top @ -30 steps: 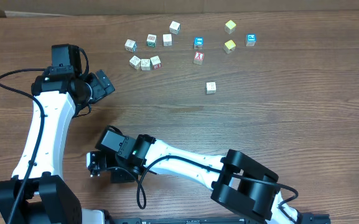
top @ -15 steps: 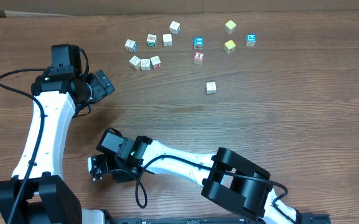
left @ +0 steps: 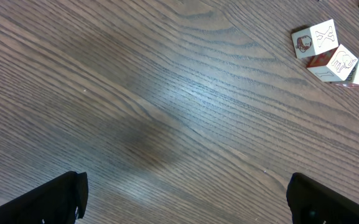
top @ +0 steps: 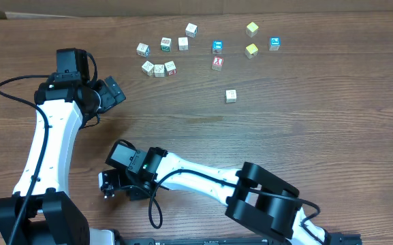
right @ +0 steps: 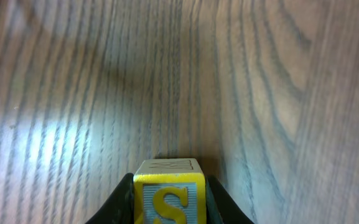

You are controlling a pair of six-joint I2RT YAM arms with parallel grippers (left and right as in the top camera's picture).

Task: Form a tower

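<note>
Tower work has barely begun: no column stands anywhere on the table (top: 319, 136), and from above every far cube looks to lie singly, though a low stack would be hard to tell.

The right gripper (right: 169, 186), reaching across to the near left part of the table, has just clamped together after standing half apart a second ago. In the right wrist view, a cube with a yellow S (right: 167, 167) now sits squarely between its two fingers (right: 124, 194), gripped on both sides and resting on or just above the wood; I cannot tell which. I judge this to be a first block taken in hand, so the next need is a spot to set it down or a cube to set it on.

The left gripper (left: 185, 180) hangs spread wide over bare wood, holding nothing, with a few cubes (left: 328, 53) near its far right.

The other loose cubes (top: 159, 69) lie scattered along the far side, one lone cube (top: 231, 95) nearer the middle, all well apart from the gripped block.
</note>
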